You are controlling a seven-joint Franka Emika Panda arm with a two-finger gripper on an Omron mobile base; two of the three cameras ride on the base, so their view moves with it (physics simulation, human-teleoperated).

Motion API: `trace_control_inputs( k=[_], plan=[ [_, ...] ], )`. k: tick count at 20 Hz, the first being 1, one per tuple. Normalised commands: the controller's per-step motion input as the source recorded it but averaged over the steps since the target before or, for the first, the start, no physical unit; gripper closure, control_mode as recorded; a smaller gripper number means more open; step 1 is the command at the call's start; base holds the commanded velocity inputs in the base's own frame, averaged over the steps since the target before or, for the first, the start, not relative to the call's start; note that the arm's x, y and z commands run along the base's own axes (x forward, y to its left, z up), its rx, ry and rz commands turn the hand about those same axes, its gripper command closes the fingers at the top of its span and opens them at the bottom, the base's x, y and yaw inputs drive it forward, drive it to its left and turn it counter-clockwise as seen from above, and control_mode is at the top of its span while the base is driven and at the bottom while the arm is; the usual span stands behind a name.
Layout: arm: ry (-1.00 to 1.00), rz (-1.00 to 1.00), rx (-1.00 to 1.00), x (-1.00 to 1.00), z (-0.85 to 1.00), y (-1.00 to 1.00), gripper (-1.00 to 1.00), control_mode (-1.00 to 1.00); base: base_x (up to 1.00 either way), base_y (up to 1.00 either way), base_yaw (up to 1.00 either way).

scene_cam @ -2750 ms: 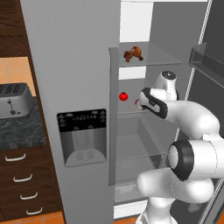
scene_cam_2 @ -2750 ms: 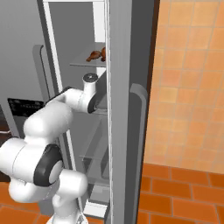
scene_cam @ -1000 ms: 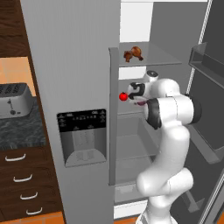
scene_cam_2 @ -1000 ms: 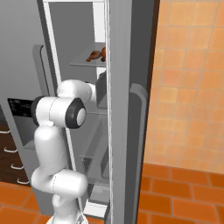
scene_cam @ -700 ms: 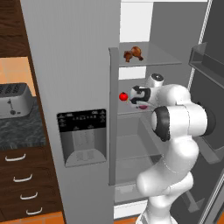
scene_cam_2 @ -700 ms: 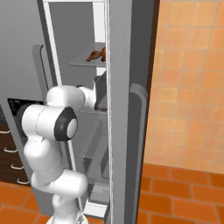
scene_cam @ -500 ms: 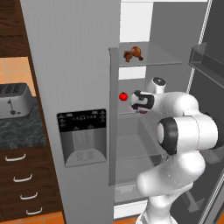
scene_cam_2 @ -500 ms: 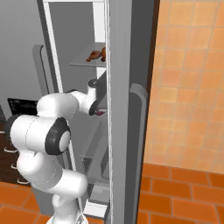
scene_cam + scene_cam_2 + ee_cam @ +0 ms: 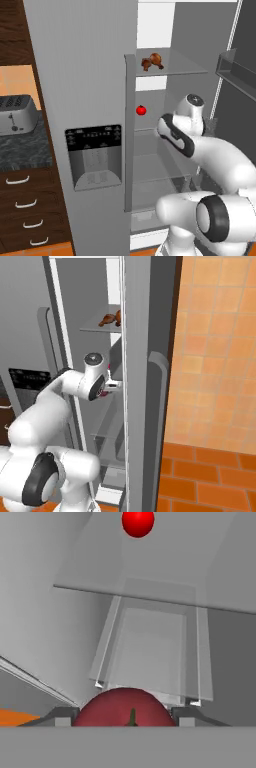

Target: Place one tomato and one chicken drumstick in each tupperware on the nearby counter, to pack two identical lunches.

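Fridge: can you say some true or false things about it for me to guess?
1. The fridge has a door open. True.
2. The drumstick lies on the bottom shelf. False: it lies on the top glass shelf.
3. The tool grips a tomato. True.
4. A second tomato sits on the shelf below the drumstick. True.
5. The toaster is inside the fridge. False: it stands on the counter, left of the fridge.

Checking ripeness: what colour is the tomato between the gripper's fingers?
Deep red, tiny dark green stem; the tomato in the gripper shows best in the hand view.
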Motion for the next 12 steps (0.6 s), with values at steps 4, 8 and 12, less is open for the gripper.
trace_control_inputs(
  k=[4,8,12],
  plan=[
    [-0.02,0.0,0.0,-1.0,0.26,0.08,1.0,-1.0,0.0,0.0,0.0],
    [0.0,0.0,0.0,-1.0,0.22,0.23,1.0,-1.0,0.0,0.0,0.0],
    [0.01,0.01,-0.01,-1.0,0.04,0.64,1.0,-1.0,0.0,0.0,0.0]
  ],
)
